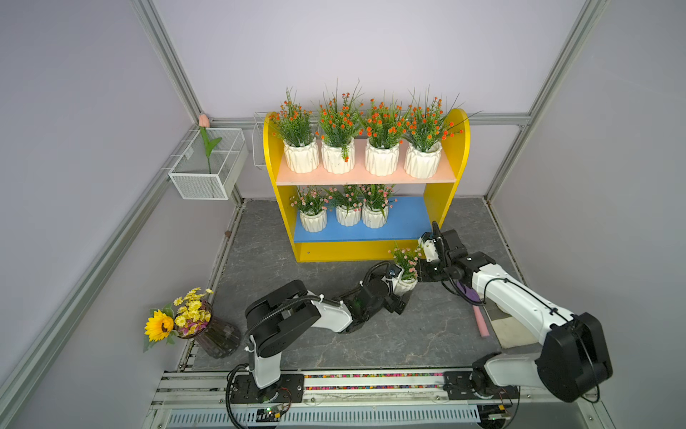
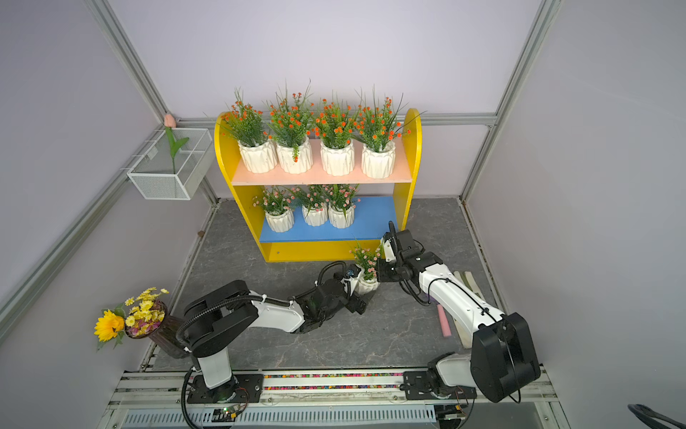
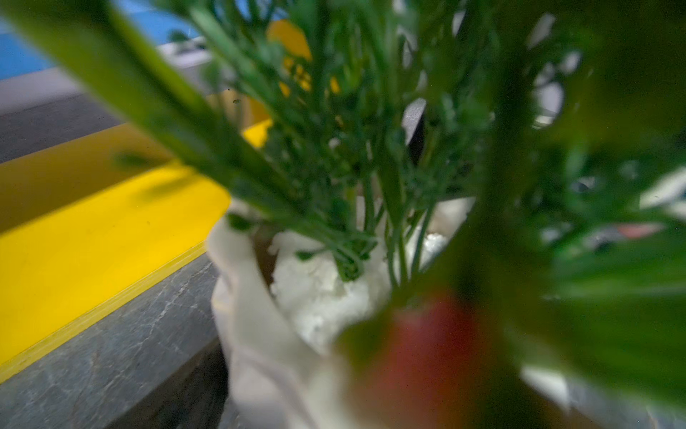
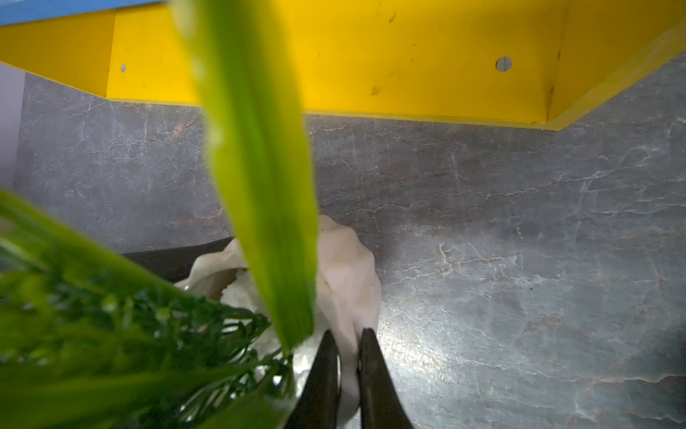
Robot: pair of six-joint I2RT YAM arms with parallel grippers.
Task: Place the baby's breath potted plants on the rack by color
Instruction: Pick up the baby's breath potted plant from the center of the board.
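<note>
The right tool (image 4: 347, 334) is clamped on the rim of a pink baby's breath potted plant (image 1: 406, 286) low by the tabletop (image 1: 408, 334). The left tool (image 1: 398, 292) stands spread wide on either side of that pot, and I cannot tell whether it touches it. Just beyond both tools is the rack (image 1: 458, 148), with three pink-bloomed plants (image 1: 349, 215) on its blue lower board (image 1: 408, 219) and four orange-bloomed plants (image 1: 381, 159) on its pink upper board (image 1: 356, 177).

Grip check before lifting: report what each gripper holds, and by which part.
The right gripper pinches the pink-bloom pot by its rim; the left gripper is beside it, hold unclear.
</note>
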